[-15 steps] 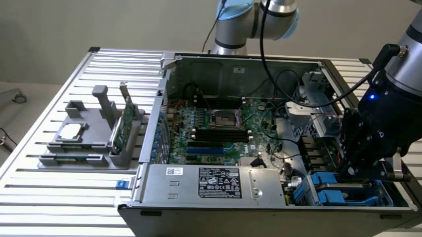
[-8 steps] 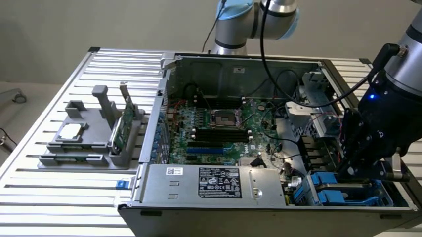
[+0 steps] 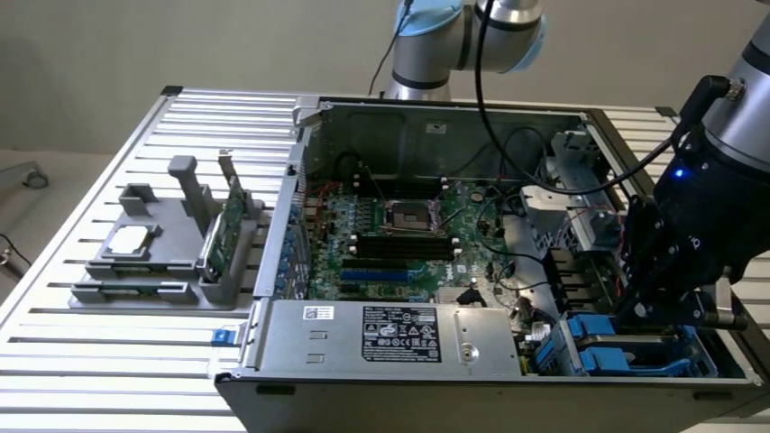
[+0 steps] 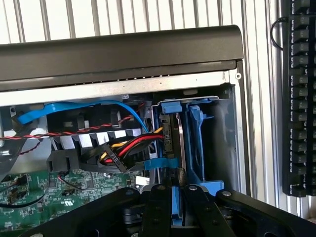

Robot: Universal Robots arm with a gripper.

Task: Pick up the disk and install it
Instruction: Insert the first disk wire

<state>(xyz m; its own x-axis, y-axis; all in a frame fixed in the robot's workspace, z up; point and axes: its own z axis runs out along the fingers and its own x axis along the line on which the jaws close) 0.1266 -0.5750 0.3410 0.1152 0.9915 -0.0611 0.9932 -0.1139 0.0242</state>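
Slatted metal counter (image 3: 108,361), plain beige wall behind. One open PC case (image 3: 398,117) lies on the counter, motherboard (image 3: 398,244) facing up, one silver power supply (image 3: 385,338) with a label at its near edge. One grey holder (image 3: 157,271) stands on the counter at the exterior view's left, well apart from the arm's working end; in it sits one small square silver chip (image 3: 130,239) and one green card (image 3: 223,234) standing on edge. One black keyboard (image 4: 298,94) lies on the counter just beside the case, seen in the wrist view.

One arm, its wrist down at the case corner at the exterior view's right. The fingers (image 4: 172,197) are two black bars, drawn close together, pinching the disk (image 4: 173,140) by its edge. The disk stands on edge in the blue drive bay (image 3: 632,347) in that corner, silver side and blue rails (image 4: 195,121) showing, partly down between the bay walls. One bundle of red, yellow and black wires (image 4: 133,145) ends at a black plug just beside the disk; one blue cable (image 4: 74,107) loops over near it. The fingers sit at the disk's nearest edge, one either side of it, touching.
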